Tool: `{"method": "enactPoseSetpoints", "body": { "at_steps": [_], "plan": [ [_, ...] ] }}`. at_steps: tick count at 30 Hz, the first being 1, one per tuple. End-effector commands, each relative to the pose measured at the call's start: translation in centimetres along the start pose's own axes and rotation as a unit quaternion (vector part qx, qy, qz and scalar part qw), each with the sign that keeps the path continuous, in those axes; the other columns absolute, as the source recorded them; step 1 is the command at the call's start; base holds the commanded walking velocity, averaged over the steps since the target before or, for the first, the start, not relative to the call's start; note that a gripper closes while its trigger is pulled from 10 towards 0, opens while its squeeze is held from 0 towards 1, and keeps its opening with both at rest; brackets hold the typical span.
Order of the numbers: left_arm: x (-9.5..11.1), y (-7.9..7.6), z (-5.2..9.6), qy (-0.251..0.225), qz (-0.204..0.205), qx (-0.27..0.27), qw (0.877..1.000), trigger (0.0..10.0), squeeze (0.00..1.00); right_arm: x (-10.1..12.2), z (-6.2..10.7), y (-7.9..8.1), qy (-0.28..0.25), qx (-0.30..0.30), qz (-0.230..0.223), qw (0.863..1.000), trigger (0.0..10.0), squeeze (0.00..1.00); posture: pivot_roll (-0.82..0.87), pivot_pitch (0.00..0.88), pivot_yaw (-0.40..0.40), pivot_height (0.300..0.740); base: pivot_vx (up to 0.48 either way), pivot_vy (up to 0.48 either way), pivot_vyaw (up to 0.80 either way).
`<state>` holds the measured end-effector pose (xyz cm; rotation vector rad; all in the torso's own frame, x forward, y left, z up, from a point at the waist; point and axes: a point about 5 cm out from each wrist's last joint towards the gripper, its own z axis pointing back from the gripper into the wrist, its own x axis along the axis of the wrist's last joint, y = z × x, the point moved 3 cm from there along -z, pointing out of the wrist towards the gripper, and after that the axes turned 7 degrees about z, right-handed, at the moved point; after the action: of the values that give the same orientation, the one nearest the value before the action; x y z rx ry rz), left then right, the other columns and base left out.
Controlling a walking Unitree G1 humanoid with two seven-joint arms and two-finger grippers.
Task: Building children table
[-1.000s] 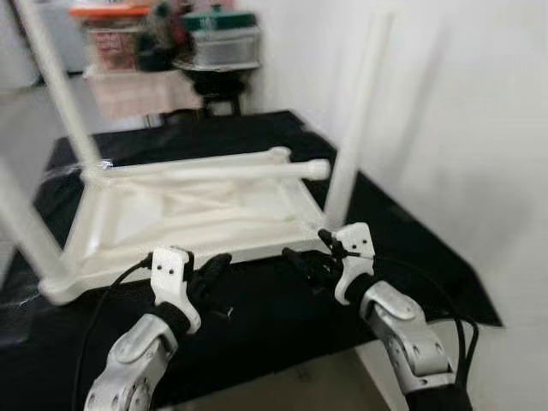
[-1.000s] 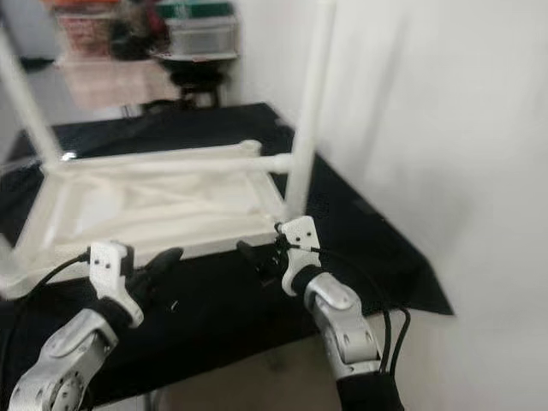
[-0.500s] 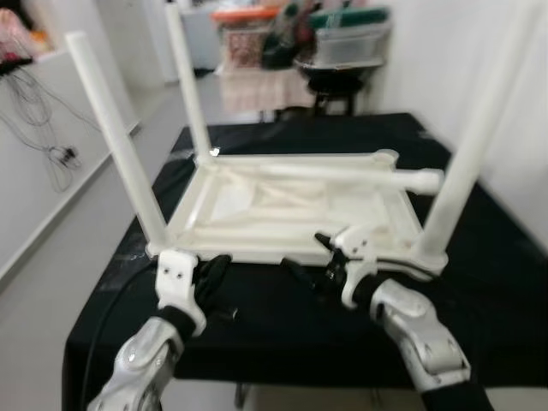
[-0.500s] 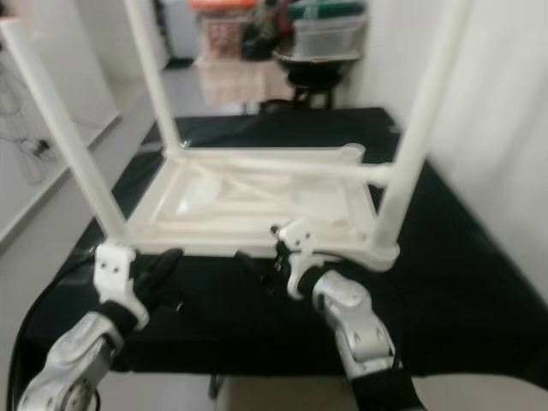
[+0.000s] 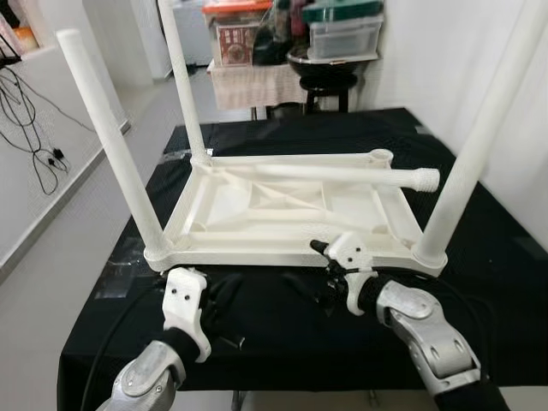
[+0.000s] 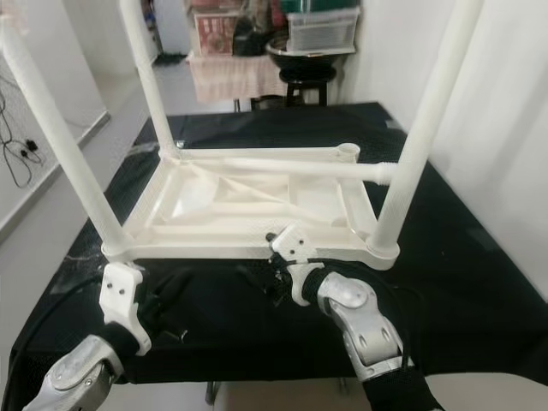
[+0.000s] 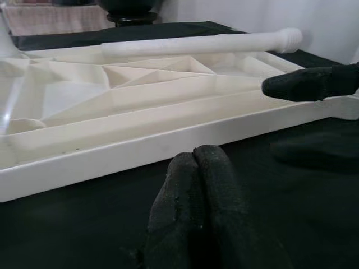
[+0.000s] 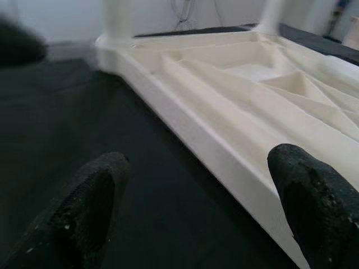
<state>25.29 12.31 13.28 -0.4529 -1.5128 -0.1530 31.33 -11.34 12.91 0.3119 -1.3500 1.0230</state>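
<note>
The white children's table (image 5: 291, 205) lies upside down on the black-covered tabletop (image 5: 497, 282). Three legs stand up from its corners, near left (image 5: 111, 145), far left (image 5: 182, 81) and near right (image 5: 479, 145). The fourth leg (image 5: 334, 174) lies loose across the frame's far side, its threaded end pointing right, beside the empty far right socket (image 5: 381, 157).

Both pincers hover low over the cloth just short of the frame's near rail. The left pincer (image 5: 224, 295) has its fingers pressed together on nothing; the right pincer (image 5: 312, 287) is spread wide and also empty.

To do this step well, I judge the right pincer should reach over the rail, take the loose leg near its middle, stand it upright and seat the threaded end squarely in the socket, while the other arm steadies the frame.

The left wrist view shows the closed fingertips (image 7: 196, 185) and the loose leg's ribbed tip (image 7: 289, 36). The right wrist view shows the gap between its parted fingers (image 8: 314, 190) and the rail close ahead
</note>
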Motion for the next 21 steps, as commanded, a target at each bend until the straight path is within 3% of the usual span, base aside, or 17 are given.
{"method": "enactPoseSetpoints", "body": {
  "at_steps": [1, 6, 13, 19, 21],
  "plan": [
    [0.2, 0.4, 0.1, -0.005, -0.015, 0.017, 1.0, 10.0, 0.0, 1.5, -0.1, 0.1, -0.02, 0.027, 0.027, 0.999, 10.0, 0.0, -0.14, 0.0, 0.005, 0.74, 0.0, 0.0, 0.0],
    [0.6, 1.1, -0.1, -0.017, -0.034, 0.049, 0.998, 10.0, 0.0, 2.1, -0.3, 0.9, -0.02, 0.074, 0.03, 0.997, 10.0, 0.0, -0.13, 0.0, -0.003, 0.74, 0.0, 0.0, 0.8],
    [0.7, 1.0, 0.0, -0.017, -0.034, 0.05, 0.998, 10.0, 0.0, 2.0, -0.3, 1.3, -0.012, 0.084, 0.037, 0.996, 10.0, 0.0, -0.13, 0.0, -0.003, 0.74, 0.0, 0.0, 0.8],
    [0.7, 0.8, 0.1, -0.015, -0.033, 0.041, 0.998, 10.0, 0.0, 1.2, -0.1, 1.1, 0.026, 0.078, 0.044, 0.996, 10.0, 0.0, -0.13, 0.0, -0.004, 0.74, 0.0, 0.0, 0.0],
    [0.7, 0.7, 0.0, -0.014, -0.036, 0.035, 0.999, 10.0, 0.0, 1.2, 0.1, 0.3, 0.04, 0.067, 0.047, 0.996, 10.0, 0.0, -0.13, 0.0, -0.003, 0.74, 0.0, 0.0, 0.0]
  ]
}}
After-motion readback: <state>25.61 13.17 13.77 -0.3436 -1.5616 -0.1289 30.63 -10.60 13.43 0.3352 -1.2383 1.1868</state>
